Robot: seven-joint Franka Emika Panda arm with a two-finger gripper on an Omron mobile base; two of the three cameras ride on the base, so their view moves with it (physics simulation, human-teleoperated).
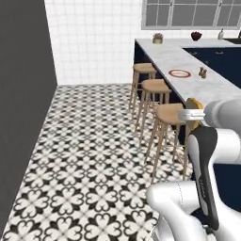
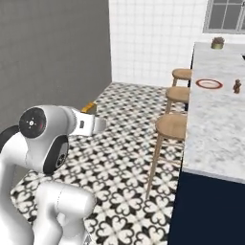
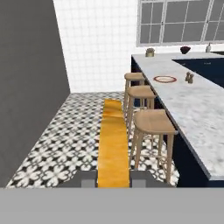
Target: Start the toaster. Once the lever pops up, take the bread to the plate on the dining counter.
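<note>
My gripper point(image 3: 113, 180) is shut on the bread point(image 3: 113, 142), a tan-yellow slice with a browner crust, seen edge-on and stretching away between the two dark fingertips point(image 3: 87, 179). From the base, the bread point(image 1: 194, 104) pokes out past the hand, above the nearest stool; it also shows as the bread point(image 2: 89, 106) over the floor. The plate point(image 3: 165, 79), white with a red rim, lies far ahead to the right on the dining counter point(image 3: 195, 106). The same plate point(image 1: 180, 73) point(image 2: 209, 83) lies mid-slab. The toaster and the lever are out of view.
Three wooden stools point(image 1: 169, 114) line the counter's left side. A dark grey wall point(image 1: 23, 103) bounds the left, with patterned floor point(image 1: 89, 155) between. Two small brown shakers point(image 1: 202, 72) stand beside the plate; a potted plant point(image 1: 157, 38) and a dark bowl point(image 1: 196, 35) sit at the far end.
</note>
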